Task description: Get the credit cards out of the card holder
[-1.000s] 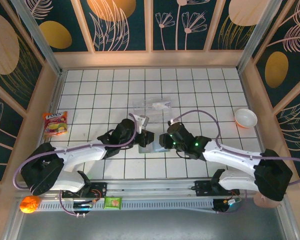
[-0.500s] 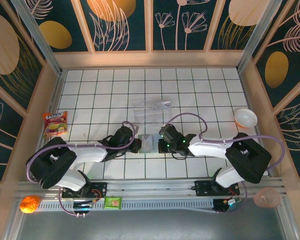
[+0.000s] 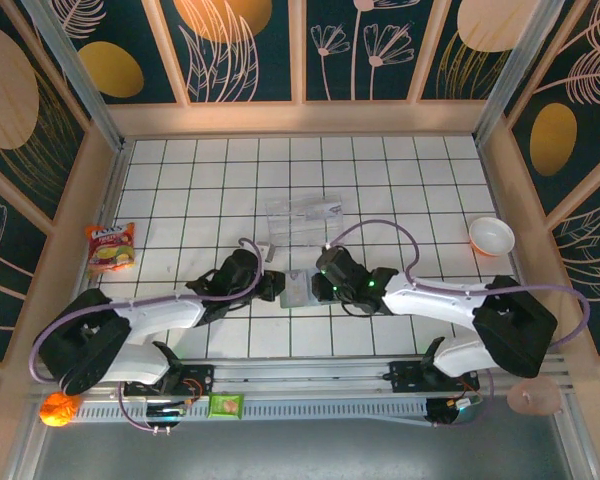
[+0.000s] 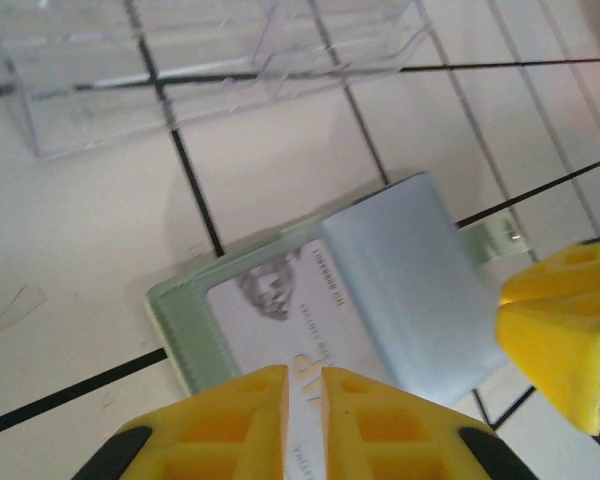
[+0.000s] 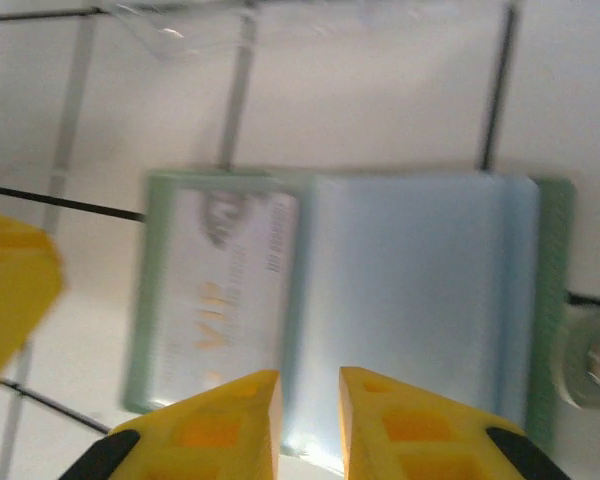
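The grey-green card holder [image 3: 298, 289] lies open and flat on the white tiles between my two grippers. Its left panel [image 4: 185, 325] holds a white card [image 4: 280, 310] printed with a portrait and "VIP". A pale blue sleeve [image 4: 410, 290] covers the right panel. My left gripper [image 3: 273, 287] sits at the holder's left edge, its yellow fingertips [image 4: 303, 372] almost together over the VIP card [image 5: 225, 290]. My right gripper [image 3: 318, 287] is at the right edge, its tips [image 5: 310, 378] a narrow gap apart over the blue sleeve [image 5: 410, 300]. Neither visibly pinches anything.
A see-through plastic tray [image 3: 303, 214] lies just beyond the holder, also seen close by [image 4: 210, 60]. A snack packet [image 3: 110, 246] is at the left wall and a white bowl [image 3: 491, 235] at the right. An orange ball [image 3: 59, 407] and a green packet [image 3: 225, 404] rest on the front rail.
The holder still lies flat and open. Both grippers have closed in low on its two edges.
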Tool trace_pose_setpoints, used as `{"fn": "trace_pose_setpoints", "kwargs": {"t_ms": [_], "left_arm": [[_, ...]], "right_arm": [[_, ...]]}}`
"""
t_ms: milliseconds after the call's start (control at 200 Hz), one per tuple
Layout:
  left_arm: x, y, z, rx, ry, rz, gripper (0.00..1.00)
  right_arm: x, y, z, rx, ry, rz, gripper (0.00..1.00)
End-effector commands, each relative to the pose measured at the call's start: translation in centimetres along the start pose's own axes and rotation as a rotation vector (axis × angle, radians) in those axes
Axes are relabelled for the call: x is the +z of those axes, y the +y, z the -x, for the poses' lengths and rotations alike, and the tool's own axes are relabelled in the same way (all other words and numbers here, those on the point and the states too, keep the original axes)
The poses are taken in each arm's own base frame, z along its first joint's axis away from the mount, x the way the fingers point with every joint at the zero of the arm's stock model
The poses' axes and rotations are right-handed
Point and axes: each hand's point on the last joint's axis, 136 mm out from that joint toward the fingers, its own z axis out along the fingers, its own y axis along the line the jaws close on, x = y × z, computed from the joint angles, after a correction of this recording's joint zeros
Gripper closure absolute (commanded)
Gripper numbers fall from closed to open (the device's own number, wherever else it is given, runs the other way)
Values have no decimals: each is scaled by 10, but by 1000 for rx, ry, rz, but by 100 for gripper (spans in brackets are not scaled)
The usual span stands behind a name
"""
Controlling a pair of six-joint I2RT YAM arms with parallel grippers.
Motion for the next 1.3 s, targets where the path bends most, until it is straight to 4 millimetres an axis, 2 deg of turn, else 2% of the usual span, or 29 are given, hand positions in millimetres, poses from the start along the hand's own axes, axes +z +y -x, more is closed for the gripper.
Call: {"fn": "trace_pose_setpoints", "kwargs": {"t_ms": [0,120,340,420,530,766,1151,1296], "left_arm": [[1,-8,3,3,1,-41,81],[11,-7,4,-1,5,-43,81],[31,9,-4,9,42,28,84],[34,21,-8,24,59,89,89],[33,30,-13,41,76,129,93],[35,36,-24,41,108,135,96],[35,35,-26,39,108,121,95],[34,33,-26,37,106,113,95]], "right_arm": [[-5,35,20,-41,-14,134,76],[11,44,19,10,66,236,74],[38,21,6,98,154,214,75],[44,14,0,110,173,195,75],[46,12,-6,112,184,198,75],[38,18,-5,92,172,221,73],[51,15,-24,88,224,202,73],[57,-3,-32,74,239,80,73]]}}
